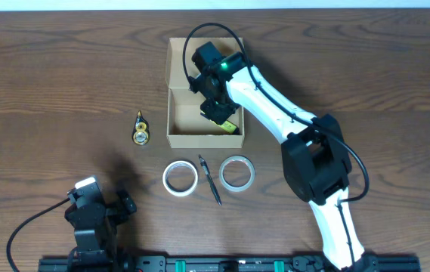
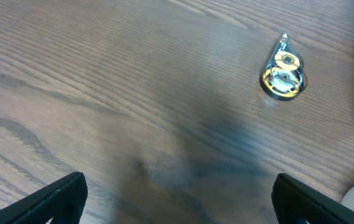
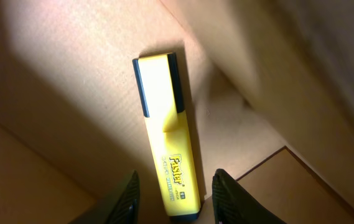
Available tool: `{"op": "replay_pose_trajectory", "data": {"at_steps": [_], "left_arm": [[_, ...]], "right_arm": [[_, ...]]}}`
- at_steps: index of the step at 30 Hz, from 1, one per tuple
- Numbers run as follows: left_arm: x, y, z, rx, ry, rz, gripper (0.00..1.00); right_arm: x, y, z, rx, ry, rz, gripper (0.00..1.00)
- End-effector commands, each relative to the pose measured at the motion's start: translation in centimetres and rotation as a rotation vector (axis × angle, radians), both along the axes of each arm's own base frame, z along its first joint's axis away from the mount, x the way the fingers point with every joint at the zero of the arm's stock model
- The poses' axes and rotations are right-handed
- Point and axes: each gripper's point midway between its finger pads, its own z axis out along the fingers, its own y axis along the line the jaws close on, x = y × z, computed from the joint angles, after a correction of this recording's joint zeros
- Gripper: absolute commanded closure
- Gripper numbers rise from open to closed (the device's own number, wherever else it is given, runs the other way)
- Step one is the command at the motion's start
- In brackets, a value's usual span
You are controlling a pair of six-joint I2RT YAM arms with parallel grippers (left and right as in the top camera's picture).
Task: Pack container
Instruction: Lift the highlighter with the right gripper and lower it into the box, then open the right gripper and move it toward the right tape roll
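Right jaws inside container [image 1: 187, 115], astride yellow highlighter [image 3: 164, 124]

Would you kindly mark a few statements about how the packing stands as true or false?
1. The yellow plastic highlighter lies inside the open tan cardboard box. True.
2. The left gripper holds the clear teardrop-shaped correction-tape dispenser. False: its jaws are open and empty, and the dispenser lies apart on the brown wooden table.
3. Both tape rolls are packed in the box. False: the white tape roll and the translucent tape roll lie on the table outside it, a slim dark pen between them.
4. The right gripper has its jaws open, one on each side of the highlighter. True.
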Motion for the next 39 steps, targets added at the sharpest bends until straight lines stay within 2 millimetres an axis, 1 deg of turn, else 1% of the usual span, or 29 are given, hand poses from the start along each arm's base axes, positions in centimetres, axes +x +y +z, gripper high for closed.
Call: {"op": "replay_pose_trajectory", "data": {"at_steps": [1, 4, 5, 7, 9, 10, 11, 12, 13, 17, 19, 22, 24, 25, 28, 30, 32, 34, 36, 37, 38, 39], "left_arm": [[-0.2, 0.2, -0.6, 0.017, 0.019, 0.001, 0.04], [-0.2, 0.2, -0.6, 0.017, 0.019, 0.001, 0.04], [-0.2, 0.2, -0.6, 0.017, 0.019, 0.001, 0.05], [-0.2, 0.2, -0.6, 0.017, 0.019, 0.001, 0.05], [-0.2, 0.2, -0.6, 0.017, 0.019, 0.001, 0.05], [-0.2, 0.2, -0.6, 0.017, 0.018, 0.001, 0.05], [-0.2, 0.2, -0.6, 0.017, 0.019, 0.001, 0.04], [-0.2, 0.2, -0.6, 0.017, 0.019, 0.001, 0.04], [-0.2, 0.2, -0.6, 0.017, 0.019, 0.001, 0.04], [-0.2, 0.2, -0.6, 0.017, 0.019, 0.001, 0.05], [-0.2, 0.2, -0.6, 0.017, 0.019, 0.001, 0.04], [-0.2, 0.2, -0.6, 0.017, 0.019, 0.001, 0.05], [-0.2, 0.2, -0.6, 0.017, 0.019, 0.001, 0.05], [-0.2, 0.2, -0.6, 0.017, 0.019, 0.001, 0.05], [-0.2, 0.2, -0.6, 0.017, 0.019, 0.001, 0.04], [-0.2, 0.2, -0.6, 0.017, 0.019, 0.001, 0.05], [-0.2, 0.2, -0.6, 0.017, 0.019, 0.001, 0.05], [-0.2, 0.2, -0.6, 0.017, 0.019, 0.001, 0.05], [-0.2, 0.2, -0.6, 0.017, 0.019, 0.001, 0.05], [-0.2, 0.2, -0.6, 0.017, 0.019, 0.001, 0.05], [-0.2, 0.2, -0.6, 0.017, 0.019, 0.001, 0.04], [-0.2, 0.2, -0.6, 0.017, 0.019, 0.001, 0.05]], "right_arm": [[1.3, 1.1, 1.9, 0.032, -0.058, 0.007, 0.63], [2.6, 2.1, 4.5, 0.071, -0.112, 0.000, 0.63], [3.1, 2.4, 6.2, 0.089, -0.137, -0.001, 0.62], [3.3, 2.5, 8.4, 0.103, -0.157, -0.001, 0.57], [3.0, 2.3, 10.1, 0.106, -0.157, -0.009, 0.53], [2.6, 2.1, 10.9, 0.103, -0.150, -0.011, 0.47], [2.2, 1.9, 11.7, 0.101, -0.141, -0.018, 0.38], [1.8, 1.6, 12.5, 0.101, -0.131, -0.046, 0.09], [1.5, 1.3, 13.2, 0.103, -0.126, -0.066, 0.01], [-0.9, -0.4, 16.5, 0.097, -0.112, -0.088, 0.01], [-2.5, -1.5, 18.7, 0.097, -0.113, -0.090, 0.01], [-3.6, -2.9, 20.5, 0.101, -0.119, -0.101, 0.01], [-4.1, -4.2, 21.7, 0.105, -0.126, -0.119, 0.01], [-4.3, -5.1, 22.3, 0.104, -0.126, -0.135, 0.01], [-4.7, -7.0, 23.3, 0.111, -0.137, -0.177, 0.01], [-5.4, -8.6, 23.9, 0.110, -0.140, -0.202, 0.01], [-7.0, -10.7, 24.0, 0.110, -0.141, -0.234, 0.01], [-8.5, -11.8, 23.6, 0.123, -0.138, -0.246, 0.01], [-10.9, -12.7, 22.2, 0.148, -0.134, -0.252, 0.01], [-12.8, -13.3, 20.9, 0.167, -0.124, -0.265, 0.01], [-14.2, -13.7, 19.7, 0.182, -0.110, -0.281, 0.01], [-15.1, -14.0, 18.8, 0.188, -0.097, -0.294, 0.01]]}}
